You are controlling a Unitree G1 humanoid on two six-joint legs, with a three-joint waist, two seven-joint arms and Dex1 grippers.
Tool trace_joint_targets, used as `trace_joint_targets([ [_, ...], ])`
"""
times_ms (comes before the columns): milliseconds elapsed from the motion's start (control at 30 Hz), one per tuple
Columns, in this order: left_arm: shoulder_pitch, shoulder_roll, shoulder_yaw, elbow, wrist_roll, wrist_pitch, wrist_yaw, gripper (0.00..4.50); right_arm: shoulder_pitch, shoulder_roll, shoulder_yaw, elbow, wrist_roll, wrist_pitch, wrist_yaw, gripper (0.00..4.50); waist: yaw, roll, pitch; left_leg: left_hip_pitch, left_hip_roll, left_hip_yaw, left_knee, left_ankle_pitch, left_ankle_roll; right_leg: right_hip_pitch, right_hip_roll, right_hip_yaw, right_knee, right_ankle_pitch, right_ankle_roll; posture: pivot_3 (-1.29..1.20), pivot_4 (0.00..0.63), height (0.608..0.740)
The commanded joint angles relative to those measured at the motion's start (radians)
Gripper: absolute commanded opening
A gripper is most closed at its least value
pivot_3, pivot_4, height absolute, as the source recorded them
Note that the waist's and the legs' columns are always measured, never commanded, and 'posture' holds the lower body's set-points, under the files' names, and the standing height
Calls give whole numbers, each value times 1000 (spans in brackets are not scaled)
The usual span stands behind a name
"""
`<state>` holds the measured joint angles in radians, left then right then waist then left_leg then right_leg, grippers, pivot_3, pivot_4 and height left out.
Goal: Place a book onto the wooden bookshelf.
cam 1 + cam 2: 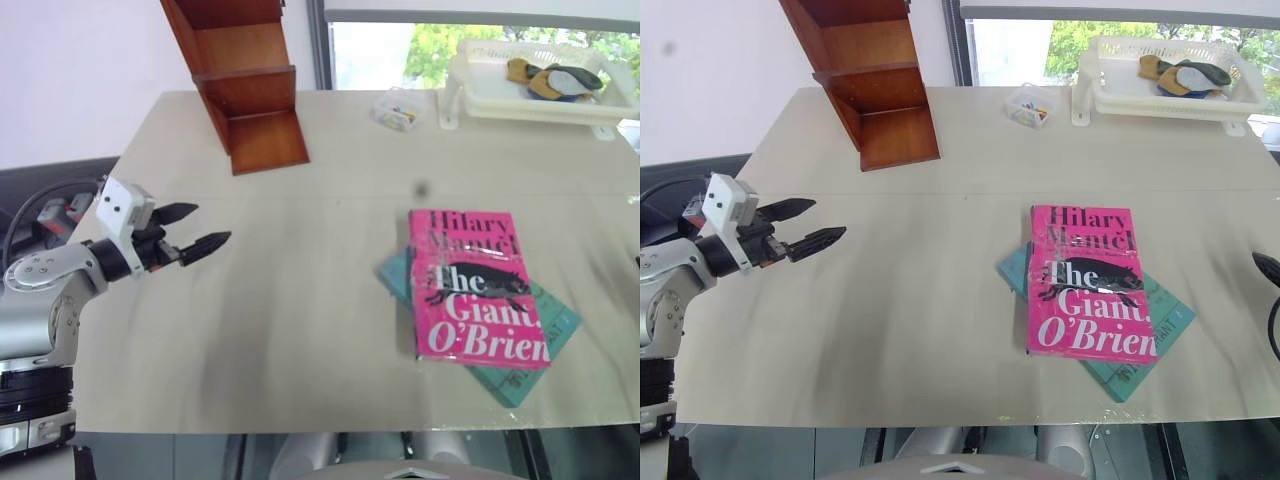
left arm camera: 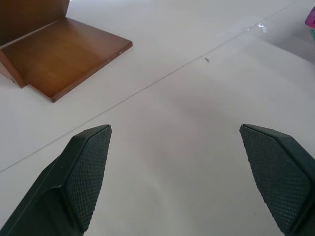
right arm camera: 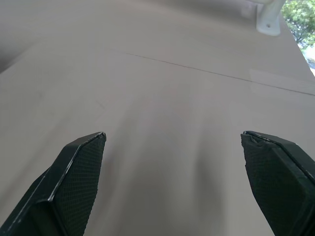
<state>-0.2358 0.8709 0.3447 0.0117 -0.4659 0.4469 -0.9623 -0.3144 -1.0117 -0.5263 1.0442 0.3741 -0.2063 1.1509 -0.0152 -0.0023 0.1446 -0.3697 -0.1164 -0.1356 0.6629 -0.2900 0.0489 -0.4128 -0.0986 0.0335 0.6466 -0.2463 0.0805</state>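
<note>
On tabletop [image 1: 300,330], right side toward near edge: book [image 1: 476,288], pink, face up, lying atop teal book [image 1: 530,360], untouched. Far left corner: wooden bookshelf [image 1: 250,85], upright, well apart from book. Far right corner: white basket tray [image 1: 480,100]; small clear box [image 1: 397,108] beside it. Left hand [image 1: 195,230] over left edge, fingers wide, empty. Right hand [image 3: 172,187] fingers wide, empty, over bare tabletop.
</note>
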Motion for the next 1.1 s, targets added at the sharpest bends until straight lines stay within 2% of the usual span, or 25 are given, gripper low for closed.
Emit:
trace_joint_targets([
  [33,-28,-1,12,-22,-16,-22,-2,4473,-7,-8,15,-13,-16,-27,0,4500,0,0,0,0,0,0,0,0,0,0,0,0,0,0,0,0,150,740],
  [167,-21,-14,57,-60,-109,-13,-69,4473,16,19,45,-90,-19,-5,12,4500,-2,0,0,0,0,0,0,0,0,0,0,0,0,0,0,0,150,740],
  [333,17,22,144,-117,-276,63,-188,4473,85,17,62,-181,-23,51,9,4500,-1,0,0,0,0,0,0,0,0,-1,0,0,0,0,0,0,150,740],
  [433,19,30,171,-131,-311,79,-195,4473,147,29,65,-248,-29,68,-13,4500,3,1,0,0,1,0,0,0,0,0,0,0,0,0,0,0,150,740],
  [633,15,27,240,-189,-451,136,-214,4473,272,190,-4,-470,7,24,-213,4500,1,0,0,1,1,0,0,0,0,0,1,1,0,0,0,0,150,740],
  [800,16,103,225,-168,-428,125,-296,4473,410,357,-23,-681,63,31,-289,4500,4,2,0,2,2,1,-2,0,0,0,2,2,0,0,0,0,150,740],
  [933,-19,175,172,-121,-344,58,-365,4473,505,407,-29,-796,115,58,-267,4500,4,2,0,4,2,2,-2,0,0,0,5,3,0,0,0,0,150,740],
  [1100,-97,203,124,-77,-320,28,-418,4473,604,474,-17,-971,193,111,-272,4500,3,2,0,7,3,4,-6,0,0,1,6,6,0,0,0,0,150,740],
])
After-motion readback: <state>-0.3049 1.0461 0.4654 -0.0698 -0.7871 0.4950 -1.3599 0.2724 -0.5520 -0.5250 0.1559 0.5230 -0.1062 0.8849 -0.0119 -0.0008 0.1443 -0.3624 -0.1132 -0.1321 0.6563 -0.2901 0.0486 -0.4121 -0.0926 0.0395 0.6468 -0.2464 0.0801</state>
